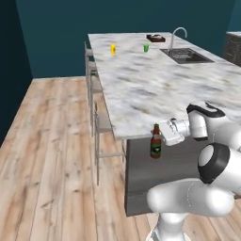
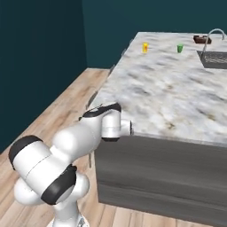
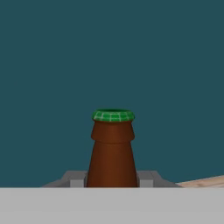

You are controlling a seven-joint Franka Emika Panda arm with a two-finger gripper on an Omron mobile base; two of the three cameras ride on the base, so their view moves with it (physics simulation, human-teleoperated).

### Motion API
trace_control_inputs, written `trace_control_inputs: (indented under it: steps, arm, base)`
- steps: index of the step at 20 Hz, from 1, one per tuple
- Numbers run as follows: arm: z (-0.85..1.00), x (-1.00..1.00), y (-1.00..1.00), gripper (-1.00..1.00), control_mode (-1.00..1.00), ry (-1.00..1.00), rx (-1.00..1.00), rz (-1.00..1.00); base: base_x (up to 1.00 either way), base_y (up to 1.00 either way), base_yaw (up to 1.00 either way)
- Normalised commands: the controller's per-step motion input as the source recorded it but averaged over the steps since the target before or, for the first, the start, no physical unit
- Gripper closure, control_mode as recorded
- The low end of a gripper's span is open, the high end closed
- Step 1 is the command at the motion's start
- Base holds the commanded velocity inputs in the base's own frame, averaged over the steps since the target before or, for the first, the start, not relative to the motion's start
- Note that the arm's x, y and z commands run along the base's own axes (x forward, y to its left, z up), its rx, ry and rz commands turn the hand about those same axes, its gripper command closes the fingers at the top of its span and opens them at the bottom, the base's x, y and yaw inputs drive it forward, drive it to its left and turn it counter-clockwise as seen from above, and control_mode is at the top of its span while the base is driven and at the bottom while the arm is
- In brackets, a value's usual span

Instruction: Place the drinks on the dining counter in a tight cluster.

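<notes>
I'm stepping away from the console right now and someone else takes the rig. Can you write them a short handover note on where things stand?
Claw: shut on the beer bottle, gripping its neck; the hand view shows the bottle between the fingers, with a green cap.
Bottle: upright, held off the near end of the dining counter, beside its edge with the base below the marble top, not yet set down.
On the counter: a yellow drink can and a green cup at the far end near the sink; the yellow one is a drink for the cluster.
Done: bottle picked up.
Left: lift it onto the marble, release, then gather the other drinks close around it.
</notes>
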Motion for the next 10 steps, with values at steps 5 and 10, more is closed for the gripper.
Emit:
trace_control_inputs:
  steps: [5, 10]
  arm:
    - [0.0, 0.0, 0.0, 1.0, 1.0, 0.0, 0.0, 0.0]
    - [0.0, 0.0, 0.0, 1.0, 1.0, 0.0, 0.0, 0.0]
  base:
    - [0.5, 0.0, -0.3]
    - [0.61, 0.0, -0.24]
